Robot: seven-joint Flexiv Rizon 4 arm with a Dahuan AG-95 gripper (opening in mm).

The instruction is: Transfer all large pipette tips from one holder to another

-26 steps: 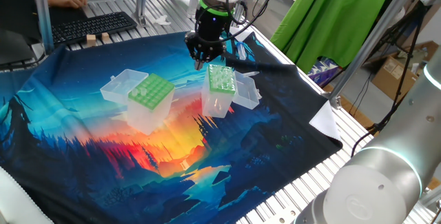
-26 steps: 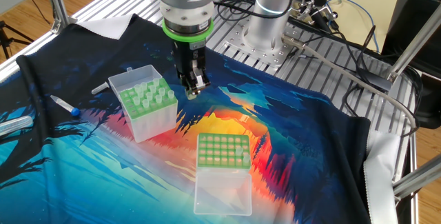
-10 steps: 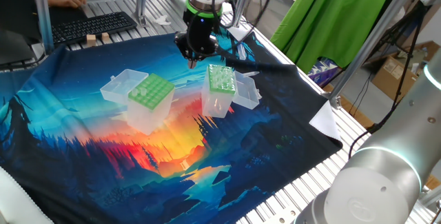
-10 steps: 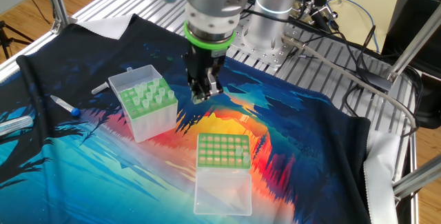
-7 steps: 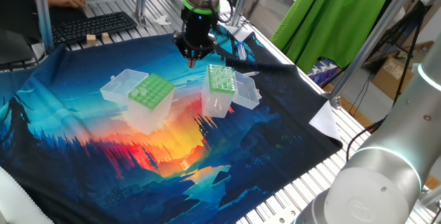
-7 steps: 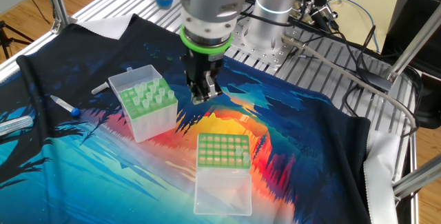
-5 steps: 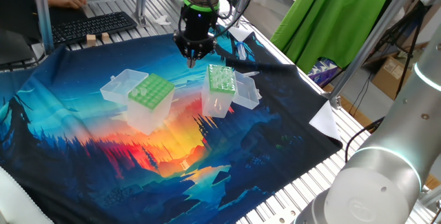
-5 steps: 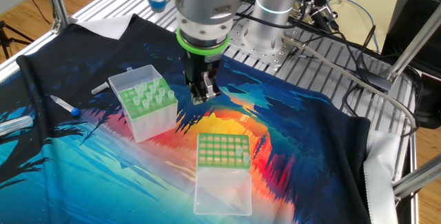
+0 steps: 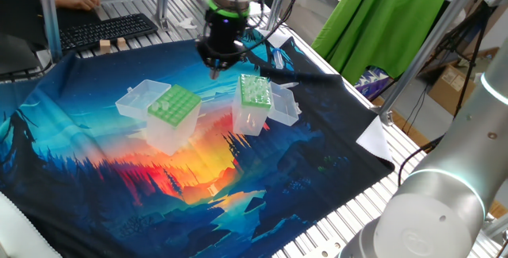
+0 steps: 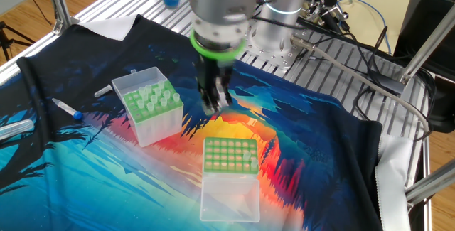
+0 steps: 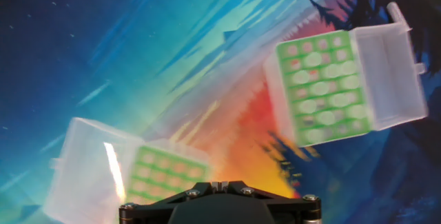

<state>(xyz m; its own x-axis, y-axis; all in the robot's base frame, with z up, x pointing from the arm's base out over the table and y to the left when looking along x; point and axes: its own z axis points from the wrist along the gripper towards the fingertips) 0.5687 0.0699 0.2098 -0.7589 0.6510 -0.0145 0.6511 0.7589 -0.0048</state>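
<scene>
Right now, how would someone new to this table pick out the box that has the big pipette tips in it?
On the sunset-print cloth, two clear boxes with green tops stand with lids open. The tip box is the one by the loose blue-capped tube. Its top has few wide holes with whitish tips sticking up, unlike the other box with its smaller, closer holes.

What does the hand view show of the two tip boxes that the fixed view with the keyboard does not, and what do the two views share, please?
Only the hand view: both boxes seen from straight above, so the wide holes of the light-green holder show, many filled with whitish tips, though blurred.

The fixed view with the keyboard: the tool itself, shut and empty, above the cloth, plus the boxes' clear side walls.

Both: the light-green holder, the darker-green holder, both with lids open.
</scene>
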